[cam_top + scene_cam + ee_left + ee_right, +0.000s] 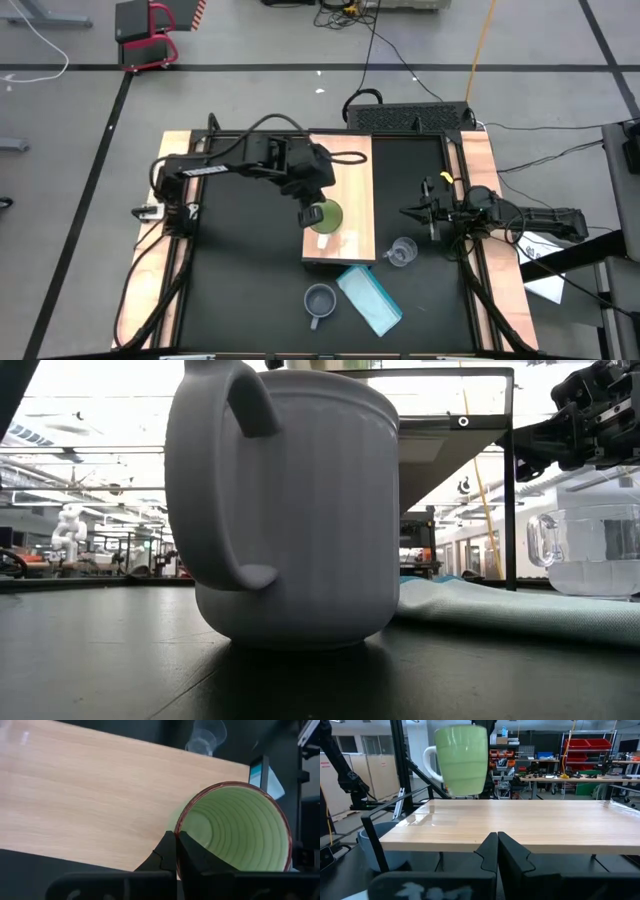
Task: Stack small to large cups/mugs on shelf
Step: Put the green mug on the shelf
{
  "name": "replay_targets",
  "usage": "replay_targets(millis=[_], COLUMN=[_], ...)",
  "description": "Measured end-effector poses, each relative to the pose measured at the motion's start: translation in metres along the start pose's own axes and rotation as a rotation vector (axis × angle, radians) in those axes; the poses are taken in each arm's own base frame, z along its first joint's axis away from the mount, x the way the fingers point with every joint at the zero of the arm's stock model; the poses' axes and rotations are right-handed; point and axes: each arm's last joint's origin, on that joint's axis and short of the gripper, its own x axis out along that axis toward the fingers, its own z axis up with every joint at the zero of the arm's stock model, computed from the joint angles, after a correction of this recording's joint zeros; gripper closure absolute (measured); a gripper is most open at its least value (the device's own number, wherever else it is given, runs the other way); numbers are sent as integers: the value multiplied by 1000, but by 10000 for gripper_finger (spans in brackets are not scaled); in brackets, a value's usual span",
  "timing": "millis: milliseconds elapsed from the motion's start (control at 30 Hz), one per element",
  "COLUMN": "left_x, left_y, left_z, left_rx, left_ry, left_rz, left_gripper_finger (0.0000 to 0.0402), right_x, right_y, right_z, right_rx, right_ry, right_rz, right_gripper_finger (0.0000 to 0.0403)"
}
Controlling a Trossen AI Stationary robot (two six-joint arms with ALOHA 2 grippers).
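Clamped in my left gripper (176, 851), whose fingers look like matt black plastic, the bright green glazed mug (235, 827) shows a glossy, ridged pale-green inside and a thin dark-red rim. Just under it I see the long light-wood shelf board (520, 822), smooth, with fine pale grain and a soft sheen. Beyond that gripper, I read the small cup (585, 550) as clear and glassy, the grey-blue handled mug (290, 510) as smooth matt ceramic with faint vertical ribs, and the black table top (250, 290) as dull.
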Motion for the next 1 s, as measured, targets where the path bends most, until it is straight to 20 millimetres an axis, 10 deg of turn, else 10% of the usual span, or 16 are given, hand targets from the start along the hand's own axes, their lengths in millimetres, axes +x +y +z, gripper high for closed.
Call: replay_targets(millis=[1000], left_x=[32], left_y=[-13], left_z=[-2], left_rx=[21], left_ry=[104], left_rz=[-59], left_gripper_finger=[401], right_x=[0], right_y=[0], right_z=[-3], right_rx=[4], right_ry=[28], right_rz=[0], right_gripper_finger=[403])
